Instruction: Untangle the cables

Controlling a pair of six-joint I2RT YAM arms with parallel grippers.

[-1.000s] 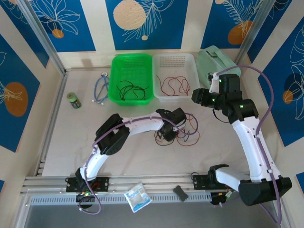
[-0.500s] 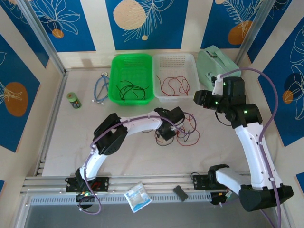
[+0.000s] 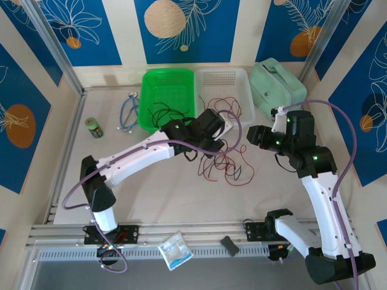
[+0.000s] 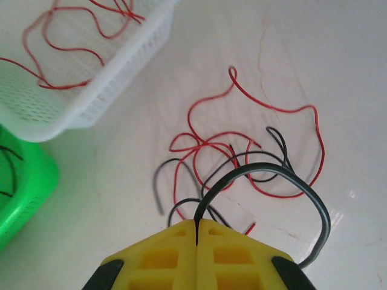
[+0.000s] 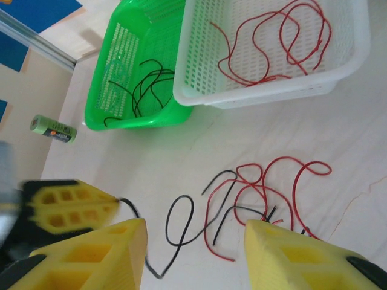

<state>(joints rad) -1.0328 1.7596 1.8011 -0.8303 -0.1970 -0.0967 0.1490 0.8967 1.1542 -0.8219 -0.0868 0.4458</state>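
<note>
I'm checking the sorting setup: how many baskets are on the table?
2. A green basket at the far edge of the table, holding black wires, and a white basket right beside it on its right, holding red wires.

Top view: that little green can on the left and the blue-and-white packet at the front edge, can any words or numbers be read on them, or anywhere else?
On the can: a label with pale marks, too blurred to read.
On the packet: blue print, too small to read.
No other legible words, numbers or signs anywhere.
</note>
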